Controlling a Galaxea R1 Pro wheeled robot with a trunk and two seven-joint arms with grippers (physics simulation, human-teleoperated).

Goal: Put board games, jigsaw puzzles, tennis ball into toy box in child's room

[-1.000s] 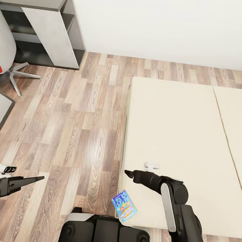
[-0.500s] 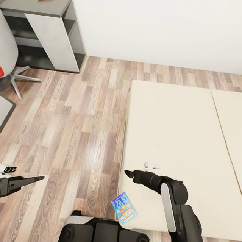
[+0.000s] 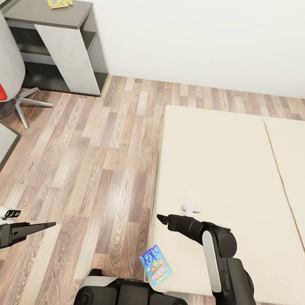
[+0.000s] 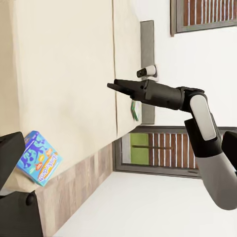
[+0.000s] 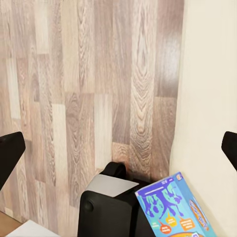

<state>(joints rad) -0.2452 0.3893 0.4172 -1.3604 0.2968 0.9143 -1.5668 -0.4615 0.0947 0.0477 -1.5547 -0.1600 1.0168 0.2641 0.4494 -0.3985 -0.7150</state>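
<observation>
Backing off, the view has slid; arms hold pose. Blue board game (image 3: 156,264) overhangs the bed's (image 3: 216,180) near-left corner. Right gripper (image 3: 162,218) looks narrow, left gripper (image 3: 49,225) too. A clumsy reach could knock it floorward.

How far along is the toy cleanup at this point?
Nothing looks done yet. The blue board game lies at the near corner of the bed, not picked up. The right gripper hangs above the bed's edge and the left gripper over the floor, neither holding anything. One jigsaw puzzle sits on the dark grey shelf section. All the carrying is left.
</observation>
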